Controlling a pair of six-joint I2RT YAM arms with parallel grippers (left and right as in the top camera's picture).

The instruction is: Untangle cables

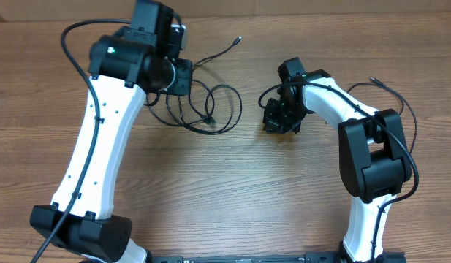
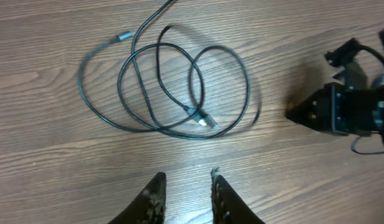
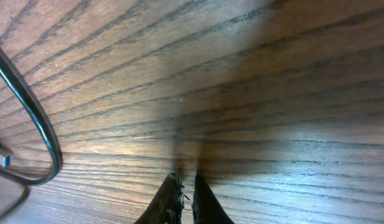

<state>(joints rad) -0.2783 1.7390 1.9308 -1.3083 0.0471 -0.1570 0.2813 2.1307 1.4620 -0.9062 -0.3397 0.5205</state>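
Overhead I get soft, even light across the brown wood-grain table (image 1: pixel 232 183), with only faint, short shadows beside the white-and-black robot arms (image 1: pixel 101 146). My left wrist view is bright but a little soft. The thin black looped cables (image 2: pixel 198 115) read well there, though their right-hand curve smears. My right wrist view sits very close to the wood: a broad dark shadow runs up the middle, pale glare lies left of it, and the lower left corner is out of focus.

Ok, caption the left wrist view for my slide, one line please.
Left end effector, jaws apart and empty, poised high above looped black cables lying on the wooden table.
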